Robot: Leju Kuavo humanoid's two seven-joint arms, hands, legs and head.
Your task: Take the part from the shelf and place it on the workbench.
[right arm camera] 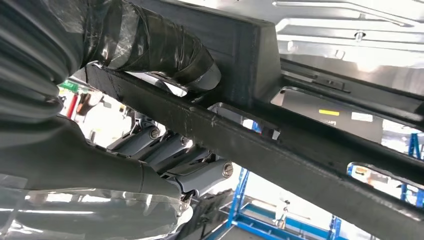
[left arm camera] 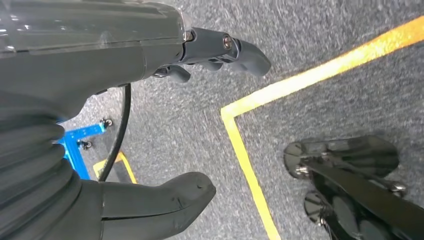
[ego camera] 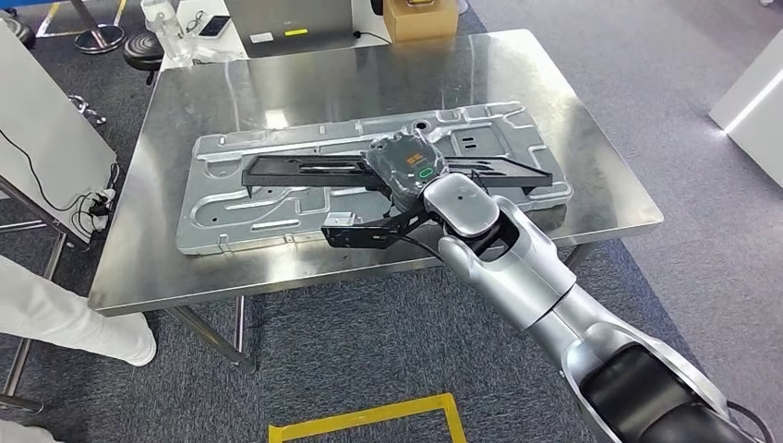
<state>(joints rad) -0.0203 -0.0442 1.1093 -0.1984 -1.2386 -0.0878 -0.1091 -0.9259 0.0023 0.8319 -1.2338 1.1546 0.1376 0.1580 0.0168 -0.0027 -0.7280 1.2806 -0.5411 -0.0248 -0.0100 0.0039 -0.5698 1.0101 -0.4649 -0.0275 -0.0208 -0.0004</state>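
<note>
The part (ego camera: 295, 171) is a long black frame. It stretches across a large stamped metal panel (ego camera: 231, 217) that lies on the steel workbench (ego camera: 572, 120). Whether the part touches the panel, I cannot tell. My right hand (ego camera: 406, 166) grips the part near its middle. In the right wrist view its taped thumb (right arm camera: 165, 45) and fingers (right arm camera: 185, 160) wrap one black bar (right arm camera: 280, 150) from opposite sides. My left hand (left arm camera: 165, 125) hangs over the floor, fingers apart and holding nothing.
A person's leg in white trousers (ego camera: 65, 318) is at the bench's left front corner. A cardboard box (ego camera: 420, 17) and a stool (ego camera: 143, 44) stand behind the bench. Yellow tape (ego camera: 369, 420) marks the grey floor in front. A white board (ego camera: 46, 120) leans at the left.
</note>
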